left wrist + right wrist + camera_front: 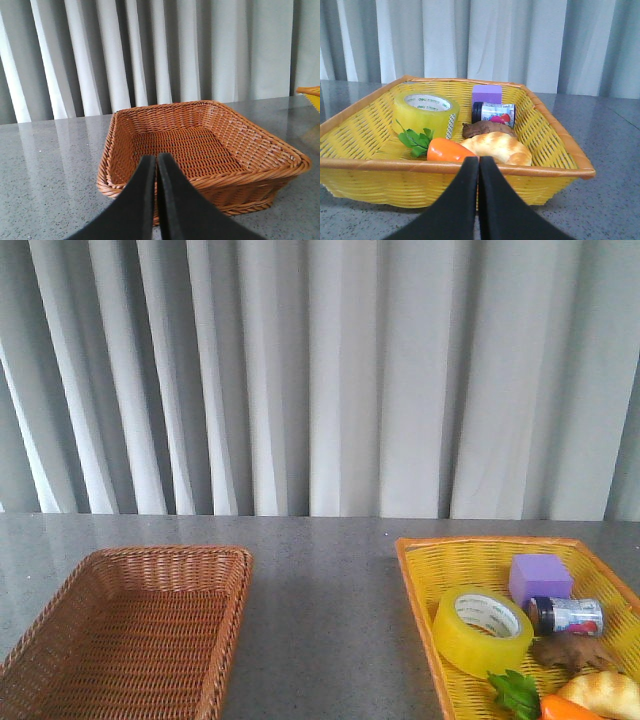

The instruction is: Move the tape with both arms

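Observation:
The yellow tape roll lies flat in the yellow basket at the right of the table. It also shows in the right wrist view, in the basket's far left part. My right gripper is shut and empty, in front of the yellow basket's near rim. My left gripper is shut and empty, just in front of the brown wicker basket. Neither arm shows in the front view.
The brown wicker basket sits empty at the left. With the tape in the yellow basket lie a purple cube, a small jar, a brown piece, bread, a carrot and green leaves. A grey curtain hangs behind.

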You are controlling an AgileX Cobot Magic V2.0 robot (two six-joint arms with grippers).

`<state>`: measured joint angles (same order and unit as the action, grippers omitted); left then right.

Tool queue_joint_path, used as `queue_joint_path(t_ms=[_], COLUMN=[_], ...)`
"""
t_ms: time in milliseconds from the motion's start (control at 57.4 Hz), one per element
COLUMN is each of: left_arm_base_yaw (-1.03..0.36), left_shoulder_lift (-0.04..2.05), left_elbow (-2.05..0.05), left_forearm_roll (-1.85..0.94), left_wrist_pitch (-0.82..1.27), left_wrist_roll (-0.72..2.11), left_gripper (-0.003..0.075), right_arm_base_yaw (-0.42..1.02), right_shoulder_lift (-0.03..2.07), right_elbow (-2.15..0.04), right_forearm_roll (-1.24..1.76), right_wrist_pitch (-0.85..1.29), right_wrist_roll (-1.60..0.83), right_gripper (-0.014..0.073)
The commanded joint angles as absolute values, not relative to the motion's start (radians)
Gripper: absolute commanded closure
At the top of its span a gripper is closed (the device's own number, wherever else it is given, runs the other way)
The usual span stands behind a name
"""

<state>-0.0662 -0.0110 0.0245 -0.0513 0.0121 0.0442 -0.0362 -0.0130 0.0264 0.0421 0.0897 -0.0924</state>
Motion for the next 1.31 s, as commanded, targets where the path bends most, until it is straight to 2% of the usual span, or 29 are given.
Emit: queue_joint_path(t_ms=[0,157,313,731,1027,1289], left_arm_base_yaw=[-0.068,-0.068,-0.068,-0.068,-0.068,-0.068], left_shoulder_lift=[-0.027,-0.023,0.026,0.502,0.705,0.753], left_elbow=[0.009,-0.045,-0.183,-0.624,-0.68,-0.68], left_forearm_roll=[-0.058,-0.069,-0.085,-0.076,-0.077,-0.077], left_wrist_pitch=[-0.068,-0.076,0.0,0.227,0.316,0.341], left_wrist_roll=[0.037,0.016,0.009,0.021,0.021,0.021], left_gripper=[0.0726,0.0726,0.0726,0.0726,0.0726,0.0724], right_arm_base_yaw=[-0.045,-0.045,-0.045,-0.045,-0.045,-0.045], right_shoulder_lift=[-0.021,-0.011,0.059,0.474,0.694,0.749], right_elbow=[0.028,-0.033,-0.177,-0.61,-0.634,-0.634], right_forearm_roll=[0.049,0.141,0.14,0.127,0.116,0.132], right_wrist_pitch=[0.007,0.0,0.035,0.227,0.342,0.363], right_wrist_roll=[-0.089,-0.086,-0.089,-0.12,-0.103,-0.106], right_gripper=[0.0598,0.0598,0.0598,0.0598,0.0598,0.0596])
